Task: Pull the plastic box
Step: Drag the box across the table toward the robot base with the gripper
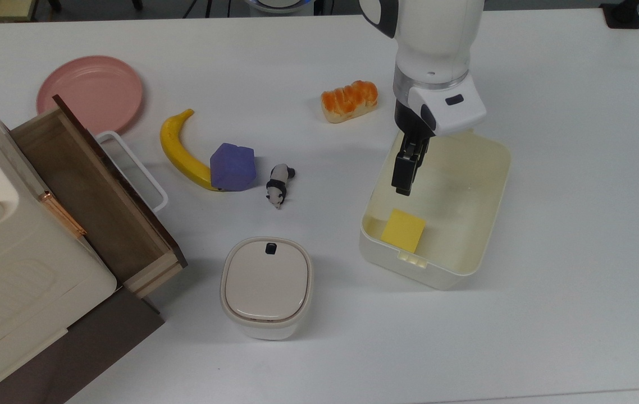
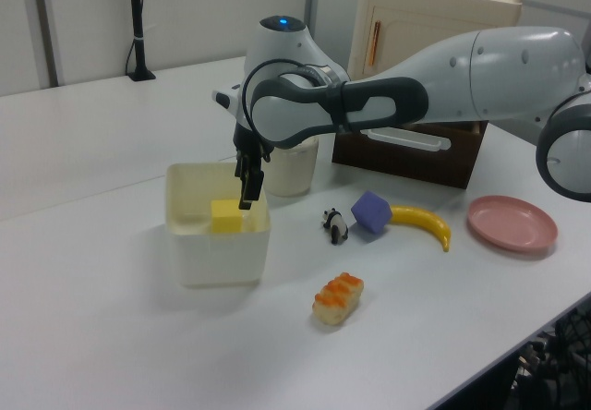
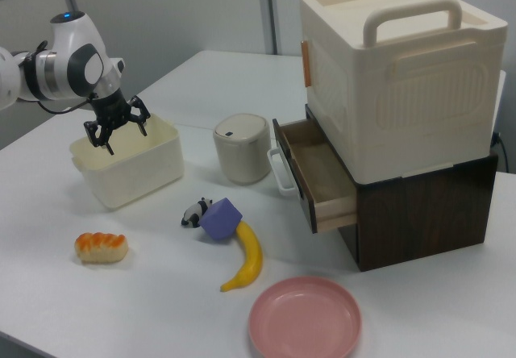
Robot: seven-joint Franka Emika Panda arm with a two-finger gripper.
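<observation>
My arm's glossy white plastic shell [image 1: 437, 39] hangs over a matt white table [image 1: 578, 224]; the plastic box [image 1: 482, 168] looks smooth, faintly translucent cream, the drawer [image 1: 95, 191] raw-grained wood, the pink plate [image 1: 92, 92] smooth and matt.
</observation>
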